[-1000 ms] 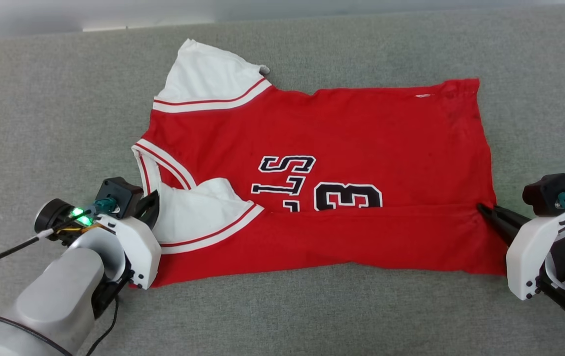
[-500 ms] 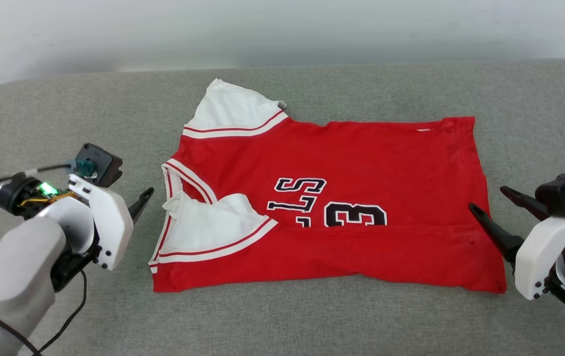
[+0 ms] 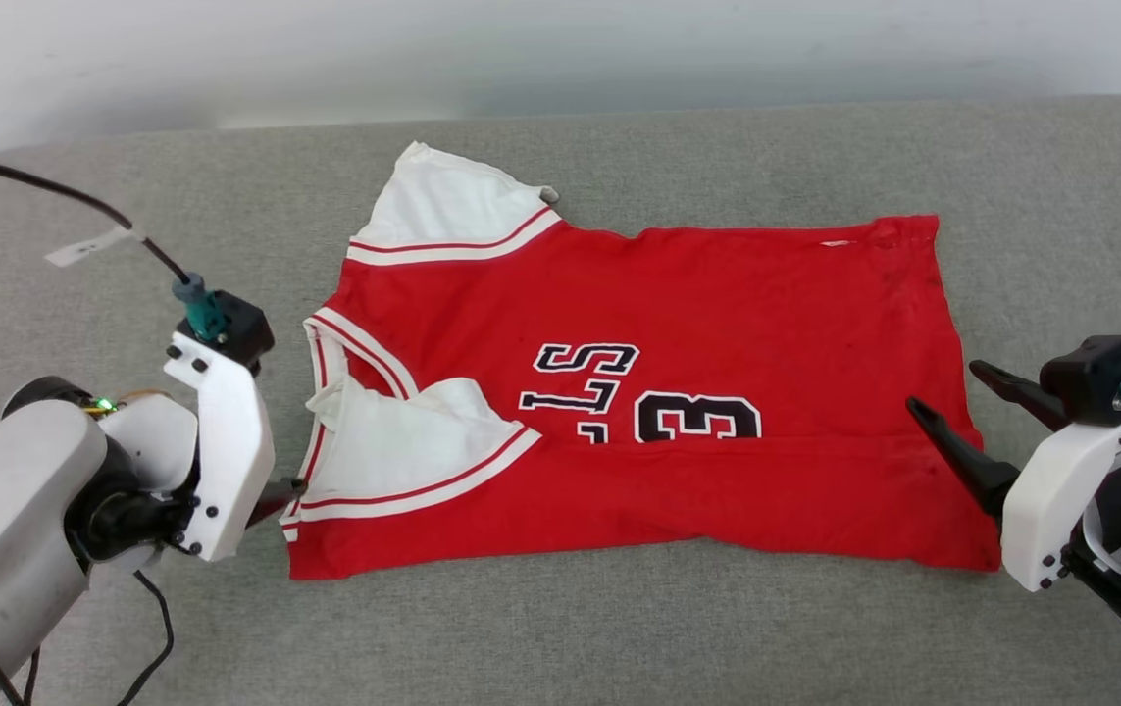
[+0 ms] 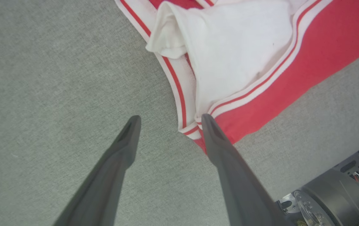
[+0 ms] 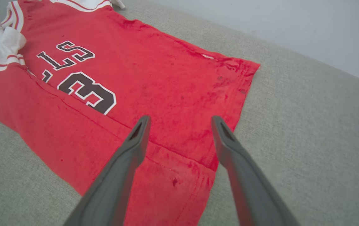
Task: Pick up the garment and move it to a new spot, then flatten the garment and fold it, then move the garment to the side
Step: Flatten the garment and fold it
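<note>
Red jersey shirt [image 3: 717, 314] w/ white short sleeves, striped trim and black print lies flat and sideways, mid grey fabric surface [image 3: 560, 637], collar toward my left, hem toward my right. Near long edge is folded up over the body, hiding the lower part of the lettering & number. Near sleeve lies tucked on the front; far sleeve sticks out past the far edge. Left pincer [image 4: 168, 119] is spread, empty, tips just beside the collar-end corner. Right pincer [image 3: 944, 386] is spread too, empty, hovering by the hem end near the crease. My read: pickup, move and flattening look done, first fold in. Left to do: far side + sleeve, prob. a crosswise fold, then shift aside.
</note>
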